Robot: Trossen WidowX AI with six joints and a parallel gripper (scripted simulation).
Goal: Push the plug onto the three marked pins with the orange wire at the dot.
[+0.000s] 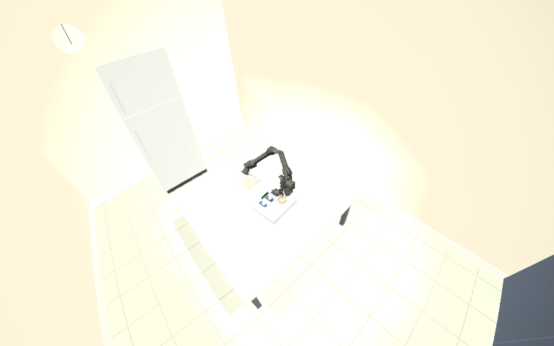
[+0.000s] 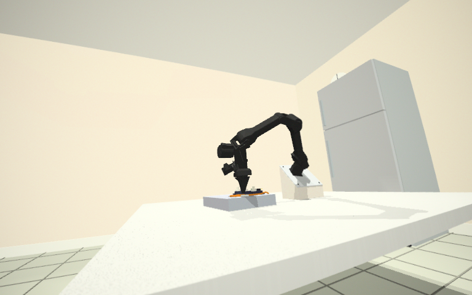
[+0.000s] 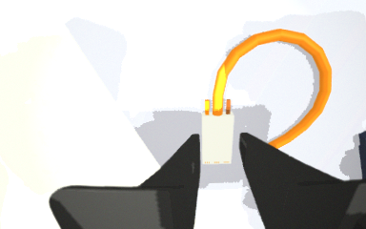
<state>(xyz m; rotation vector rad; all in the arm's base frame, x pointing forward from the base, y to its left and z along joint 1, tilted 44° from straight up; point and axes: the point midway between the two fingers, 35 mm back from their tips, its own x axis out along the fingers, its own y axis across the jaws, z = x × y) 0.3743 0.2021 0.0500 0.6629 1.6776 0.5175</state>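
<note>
The plug (image 3: 217, 143) (image 2: 244, 195) is a small cream block lying flat on the pale raised block. In the wrist view its three wire stubs face up the picture and its far end faces down. Its orange lead (image 3: 326, 78) (image 1: 282, 202) loops to the right. My gripper (image 3: 219, 140) (image 2: 243, 192) is partly open and points straight down, with one fingertip on each side of the plug. A narrow gap shows on both sides. The holder's dark blue parts (image 2: 257, 191) sit close beside the gripper. The pins, band and dot cannot be made out.
The pale raised block (image 1: 274, 220) (image 2: 216, 203) stands on the white table (image 2: 174, 250). A green strip (image 1: 265, 195) and several small white-topped dark parts are on it. The arm's sloped base stand (image 2: 290, 187) is behind. A fridge (image 1: 163, 122) (image 2: 354, 153) stands beyond the table.
</note>
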